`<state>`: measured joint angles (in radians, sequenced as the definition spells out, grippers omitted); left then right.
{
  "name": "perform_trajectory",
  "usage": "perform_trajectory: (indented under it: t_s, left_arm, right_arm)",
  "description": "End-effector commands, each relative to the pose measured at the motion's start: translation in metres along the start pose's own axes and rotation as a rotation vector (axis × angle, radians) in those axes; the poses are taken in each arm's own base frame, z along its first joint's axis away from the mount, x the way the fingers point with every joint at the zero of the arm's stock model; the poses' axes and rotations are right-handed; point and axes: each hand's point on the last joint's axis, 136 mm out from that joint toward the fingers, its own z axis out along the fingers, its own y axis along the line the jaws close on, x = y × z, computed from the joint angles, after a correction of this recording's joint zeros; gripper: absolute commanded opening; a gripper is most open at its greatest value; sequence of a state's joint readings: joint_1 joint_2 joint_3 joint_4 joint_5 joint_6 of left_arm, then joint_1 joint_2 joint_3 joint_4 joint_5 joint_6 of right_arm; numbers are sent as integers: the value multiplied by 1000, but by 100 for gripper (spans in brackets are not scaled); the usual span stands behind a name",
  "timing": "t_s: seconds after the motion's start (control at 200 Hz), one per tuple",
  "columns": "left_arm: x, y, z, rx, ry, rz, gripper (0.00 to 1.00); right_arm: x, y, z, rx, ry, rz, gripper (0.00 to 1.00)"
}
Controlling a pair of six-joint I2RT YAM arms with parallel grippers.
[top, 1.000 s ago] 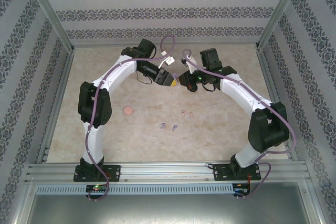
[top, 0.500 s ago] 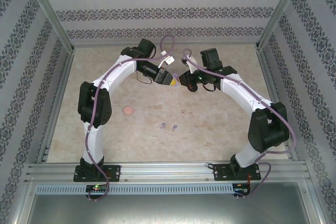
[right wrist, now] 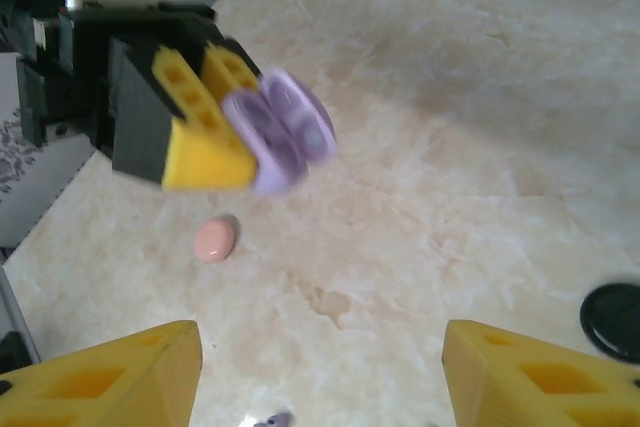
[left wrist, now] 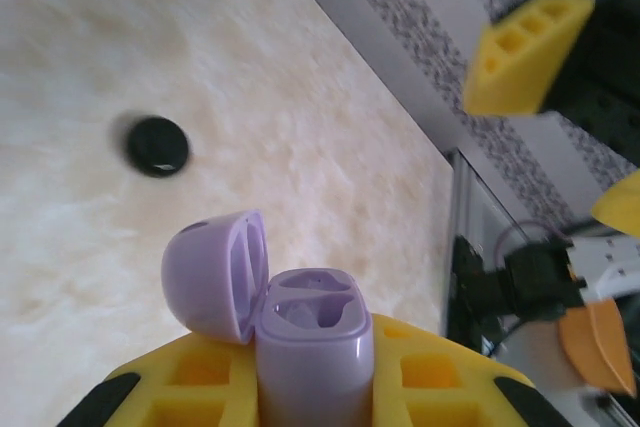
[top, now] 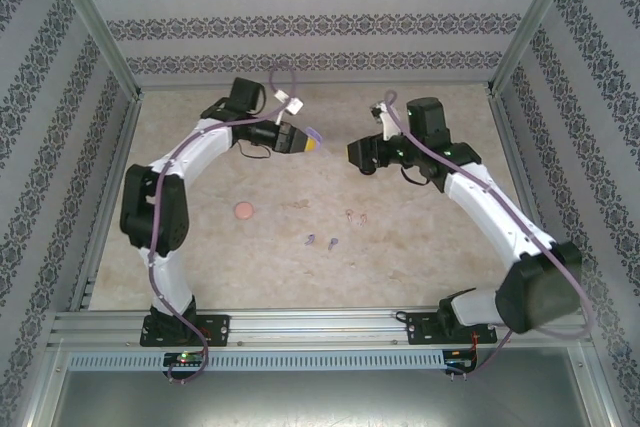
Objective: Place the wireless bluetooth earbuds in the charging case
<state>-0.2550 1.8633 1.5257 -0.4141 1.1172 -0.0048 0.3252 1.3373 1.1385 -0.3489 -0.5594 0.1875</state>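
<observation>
Here, the purple earbuds (top: 321,241) lie loose on the tabletop (top: 430,247) near its middle, and the pale pink earbuds (top: 355,215) sit just beyond them, slightly to the right. Farther back, the purple charging case (top: 313,135) is off the surface with its lid swung open and both wells showing, clenched in the left tool (top: 304,140). Facing it from the right, a little apart, the right tool (top: 352,152) is released, its yellow fingers spread wide. A closed pink case (top: 241,211) rests to the left, and a black case (right wrist: 615,319) lies below the right tool.
</observation>
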Motion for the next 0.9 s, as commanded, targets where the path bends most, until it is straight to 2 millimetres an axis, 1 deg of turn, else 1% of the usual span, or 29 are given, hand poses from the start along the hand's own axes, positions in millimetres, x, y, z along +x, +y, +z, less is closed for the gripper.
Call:
perform_trajectory:
  t_s: [0.0,0.205,0.345,0.4,0.485,0.595,0.654,0.769,0.894]
  left_arm:
    - [-51,-29,-30,-70,-205,167,0]
    - [-63,-38,-59,-210,-414,212,0]
    - [-68,-37,-78,-292,-554,209,0]
    - [-66,-34,-84,-331,-596,210,0]
    - [-64,-34,-95,-393,-690,257,0]
    - [-58,-33,-113,-482,-814,300,0]
    - [-55,-27,-124,-535,-857,252,0]
    - [-50,-17,-138,-608,-907,184,0]
    - [-46,-12,-154,-658,-990,148,0]
  right_arm:
    - [24,1,2,49,42,139,66]
    - [65,6,18,161,103,326,66]
    - [91,8,33,254,123,460,66]
    - [100,9,40,290,123,497,66]
    - [113,12,50,351,136,534,66]
    - [129,15,64,430,146,602,65]
    - [135,18,71,468,150,638,64]
    - [146,25,82,549,155,683,64]
    - [160,31,96,607,171,753,63]
